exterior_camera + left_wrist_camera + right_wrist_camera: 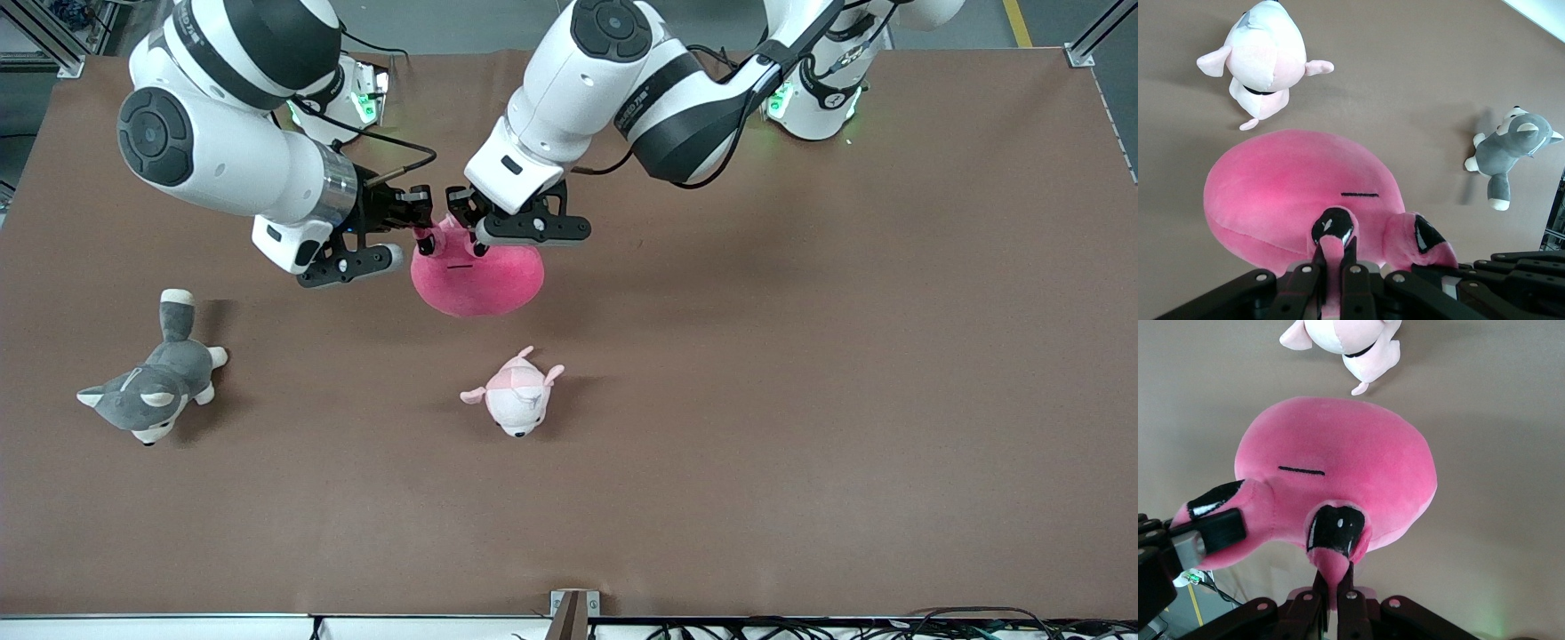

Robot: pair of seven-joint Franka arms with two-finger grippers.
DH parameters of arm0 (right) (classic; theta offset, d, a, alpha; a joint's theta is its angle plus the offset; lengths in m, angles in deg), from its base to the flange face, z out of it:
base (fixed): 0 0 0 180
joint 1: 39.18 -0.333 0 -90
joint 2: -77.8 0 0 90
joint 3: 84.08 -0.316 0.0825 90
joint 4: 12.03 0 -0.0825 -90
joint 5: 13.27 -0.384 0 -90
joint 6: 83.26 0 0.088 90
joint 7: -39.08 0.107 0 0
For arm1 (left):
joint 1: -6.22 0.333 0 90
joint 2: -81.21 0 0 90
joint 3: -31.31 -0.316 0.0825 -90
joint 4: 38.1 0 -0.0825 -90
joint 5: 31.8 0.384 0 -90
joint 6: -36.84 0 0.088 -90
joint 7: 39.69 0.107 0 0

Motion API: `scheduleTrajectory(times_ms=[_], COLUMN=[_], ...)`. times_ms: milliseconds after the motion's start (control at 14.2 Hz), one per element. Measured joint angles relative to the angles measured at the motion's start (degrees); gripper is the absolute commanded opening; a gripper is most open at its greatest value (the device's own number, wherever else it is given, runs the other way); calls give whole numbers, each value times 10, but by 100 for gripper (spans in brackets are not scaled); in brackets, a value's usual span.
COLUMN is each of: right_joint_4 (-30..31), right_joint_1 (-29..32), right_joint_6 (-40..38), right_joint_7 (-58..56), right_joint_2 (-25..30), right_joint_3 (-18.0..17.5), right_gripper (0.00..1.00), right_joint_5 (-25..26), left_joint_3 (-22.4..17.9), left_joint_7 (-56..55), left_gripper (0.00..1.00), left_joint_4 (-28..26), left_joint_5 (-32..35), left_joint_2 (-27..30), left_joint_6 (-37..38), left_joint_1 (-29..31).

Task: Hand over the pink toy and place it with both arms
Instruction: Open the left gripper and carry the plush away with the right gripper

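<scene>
Handover mid-air: left gripper (469,220) and right gripper (425,222) each pinching a stalk of pink toy (480,277); next, release by one.

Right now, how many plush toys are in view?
3. The pink toy hangs between the left gripper and right gripper. The pale pink plush lies nearer the camera; the husky toward the right arm's end.

The only lettering I can find is a small dark marking printed on the white casing of each arm (662,96), close to its black band, and it is too small to make out. Nothing on the toys or the table carries any text, label or number.
</scene>
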Motion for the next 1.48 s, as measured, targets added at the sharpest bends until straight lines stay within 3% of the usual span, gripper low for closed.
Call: scheduleTrajectory(times_ms=[70,141,211,281,773,1055,1266,1477], right_joint_4=[-1,-1,-2,-4,-17,-13,-14,-40], right_joint_1=[0,2,4,6,40,90,148,174], right_joint_6=[-3,-6,-11,-14,-19,-19,-12,1], right_joint_7=[0,-1,-1,-1,-30,-120,-201,-263], right_joint_2=[0,0,0,0,0,-14,-62,-116], right_joint_3=[2,4,5,6,8,12,14,14], right_gripper=[1,1,1,1,1,1,1,1], right_joint_5=[0,0,0,0,0,1,1,1], left_joint_3=[0,0,0,0,-3,-6,-8,-8], left_joint_7=[0,-1,-7,-10,-9,49,138,235], left_gripper=[12,62,96,100,100,100,100,100], left_joint_4=[0,0,0,0,11,14,12,-19], left_joint_5=[0,0,0,0,7,9,10,10], left_joint_2=[0,0,0,0,21,93,153,202], left_joint_6=[0,0,-1,-1,20,154,282,334], left_joint_1=[0,0,-1,-1,1,51,116,183])
